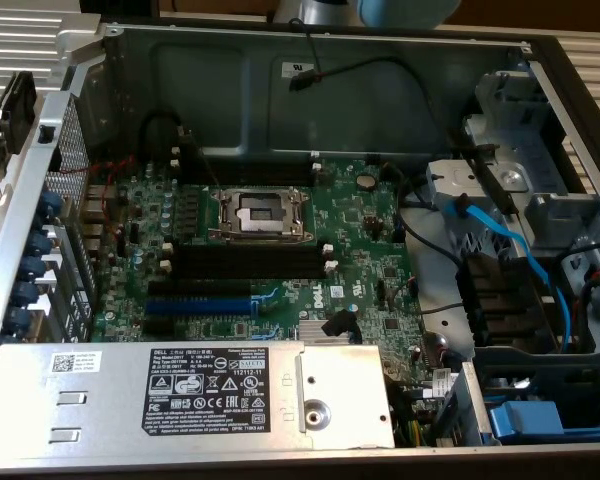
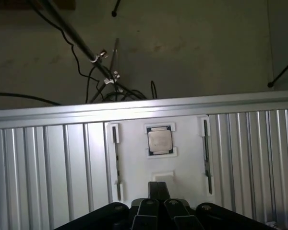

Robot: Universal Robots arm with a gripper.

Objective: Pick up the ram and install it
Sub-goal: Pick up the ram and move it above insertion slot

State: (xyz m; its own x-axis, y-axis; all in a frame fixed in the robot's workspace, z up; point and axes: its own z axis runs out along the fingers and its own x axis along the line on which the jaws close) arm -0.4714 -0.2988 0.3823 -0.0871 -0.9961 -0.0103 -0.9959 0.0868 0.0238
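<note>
Black claw [image 2: 158, 194], partly cut off, hangs over a white tray [image 2: 134, 163]; clenched or released, I cannot tell

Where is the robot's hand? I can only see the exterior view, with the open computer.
Observer: In the wrist view, the gripper hangs above a white tray.
Operator: What's in the tray?
Observer: A square chip sits in its middle.
Operator: Any ram there?
Observer: Probably. One thin dark stick stands on edge beside the chip, and another stands on the chip's other side.
</note>
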